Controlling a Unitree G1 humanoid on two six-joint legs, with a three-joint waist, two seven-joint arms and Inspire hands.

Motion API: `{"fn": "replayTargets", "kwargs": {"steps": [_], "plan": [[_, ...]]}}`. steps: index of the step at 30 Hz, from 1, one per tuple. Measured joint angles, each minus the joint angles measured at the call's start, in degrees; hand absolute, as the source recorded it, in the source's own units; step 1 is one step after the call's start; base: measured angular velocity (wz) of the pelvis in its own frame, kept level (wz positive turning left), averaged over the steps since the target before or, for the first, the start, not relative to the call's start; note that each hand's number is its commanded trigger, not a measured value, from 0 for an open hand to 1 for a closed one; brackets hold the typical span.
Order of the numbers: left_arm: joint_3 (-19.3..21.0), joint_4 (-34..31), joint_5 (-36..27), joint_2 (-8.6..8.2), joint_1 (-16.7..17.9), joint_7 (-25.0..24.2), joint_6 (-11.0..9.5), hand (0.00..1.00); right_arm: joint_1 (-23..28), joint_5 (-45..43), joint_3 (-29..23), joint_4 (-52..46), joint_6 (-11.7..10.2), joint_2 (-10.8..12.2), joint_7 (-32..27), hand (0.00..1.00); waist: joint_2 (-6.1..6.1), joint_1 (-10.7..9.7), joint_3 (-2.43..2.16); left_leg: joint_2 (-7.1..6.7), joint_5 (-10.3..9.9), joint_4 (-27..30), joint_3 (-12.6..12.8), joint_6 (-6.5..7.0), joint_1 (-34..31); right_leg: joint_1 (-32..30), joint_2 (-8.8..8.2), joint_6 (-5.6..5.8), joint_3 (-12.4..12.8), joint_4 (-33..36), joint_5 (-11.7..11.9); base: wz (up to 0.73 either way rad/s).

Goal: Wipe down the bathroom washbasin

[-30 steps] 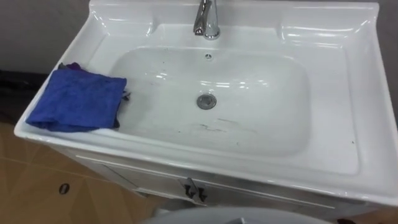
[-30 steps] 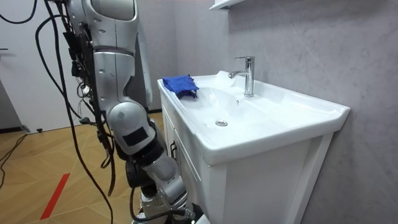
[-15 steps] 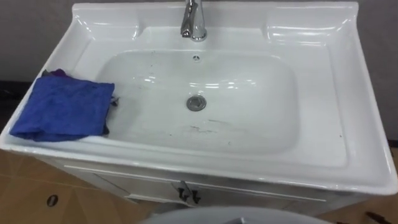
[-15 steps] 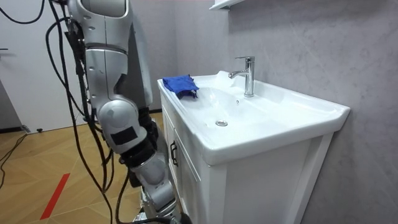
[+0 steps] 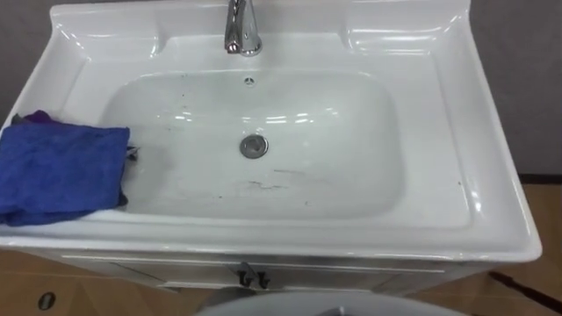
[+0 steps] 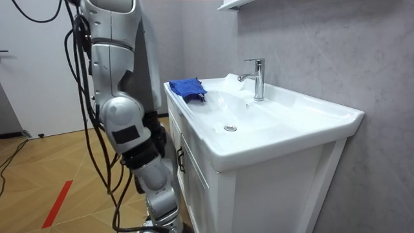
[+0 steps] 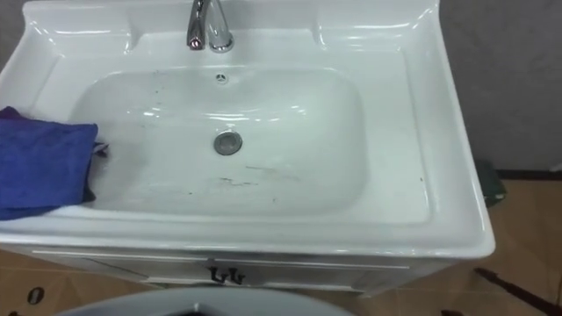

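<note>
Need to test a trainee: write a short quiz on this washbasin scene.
1. True or false: the blue cloth lies in the bowl, covering the drain.
2. Where are the dark smears? A) on the basin floor, between drain and front wall; B) on the back ledge; C) on the cloth.
3. Fill in: the drain sits straight in front of the ____.
Key: 1 false, it lies on the rim at the robot's left; 2 A; 3 tap.

Cloth (image 5: 57, 171) on basin (image 5: 492, 211) rim's left; faucet (image 5: 241, 28) behind drain (image 5: 254, 146).
</note>
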Motion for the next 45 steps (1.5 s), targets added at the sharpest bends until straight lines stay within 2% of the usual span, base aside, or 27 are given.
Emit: {"fn": "replayTargets", "kwargs": {"steps": [6, 9, 15, 22, 28, 32, 38, 45], "plan": [[-0.1, 0.3, 0.0, -0.03, 0.2, -3.0, 0.7, 0.0, -0.1, -0.2, 3.2, -0.6, 0.8, 0.1, 0.1, 0.0, -0.29, 0.0, 0.03, 0.56, -1.2, 0.3, 2.5, 0.39, -0.1, -0.4, 0.16, 0.44, 0.8, 0.2, 0.3, -0.04], [-0.1, 1.6, -0.2, 0.0, -1.3, -3.8, 0.7, 0.0, -0.7, -0.2, 4.3, -0.6, 1.3, 0.2, 0.4, 0.0, -0.19, -0.1, 0.25, 1.02, -1.7, 1.3, 3.0, 0.89, -0.3, -0.6, -0.07, 0.74, 1.2, 1.0, 0.2, -0.05], [-0.1, 3.1, -0.2, -0.03, -3.4, -5.6, 0.8, 0.0, -1.0, -0.1, 4.3, -0.4, 1.4, 0.5, 0.9, 0.0, -0.1, 0.0, 0.28, 1.36, -2.6, 2.7, 4.8, 1.97, -0.1, -0.7, -0.36, 1.58, 3.0, 1.9, 0.5, -0.13], [-0.1, 3.8, -0.2, 0.01, -3.9, -7.1, 1.2, 0.0, -0.8, -0.3, 4.3, -0.4, 2.0, 0.8, 2.1, 0.0, -0.21, -0.4, 0.26, 0.98, -3.6, 2.2, 6.5, 3.51, 0.7, -0.9, -0.88, 3.2, 5.6, 2.3, 1.5, -0.16], [-0.2, 6.1, -0.1, 0.44, -4.8, -9.9, 1.1, 0.0, -0.8, -0.4, 4.3, -0.3, 1.8, 0.9, 2.7, 0.0, -0.88, -1.5, 0.27, 0.86, -4.4, 2.6, 7.5, 4.73, 0.8, -1.7, -1.48, 4.26, 5.9, 4.2, 2.1, -0.09], [-1.2, 8.9, 0.0, 0.56, -5.9, -11.5, 1.2, 0.0, -0.5, -1.9, 4.3, 0.2, 2.0, 1.0, 2.7, 0.0, -0.65, -1.7, 0.28, 0.95, -5.2, 3.2, 7.8, 5.59, 0.9, -1.8, -1.52, 4.98, 6.3, 5.0, 2.8, -0.04], [-3.0, 9.7, 0.1, 0.9, -6.4, -14.9, 2.3, 0.0, 0.3, -2.2, 4.3, 0.4, 2.0, 1.3, 2.7, 0.0, -0.03, -1.9, 0.25, 0.76, -5.5, 3.2, 8.1, 6.44, 0.7, -3.3, -1.58, 4.93, 9.1, 5.9, 3.6, -0.05], [-5.8, 9.7, 0.4, 1.78, -6.6, -19.6, 2.5, 0.0, 0.2, -2.2, 4.3, 1.0, 2.0, 2.6, 2.7, 0.0, 0.23, -3.0, 0.25, 0.58, -5.6, 3.1, 8.1, 6.75, 0.7, -3.9, -1.58, 4.94, 9.7, 6.8, 3.6, 0.0]]}}
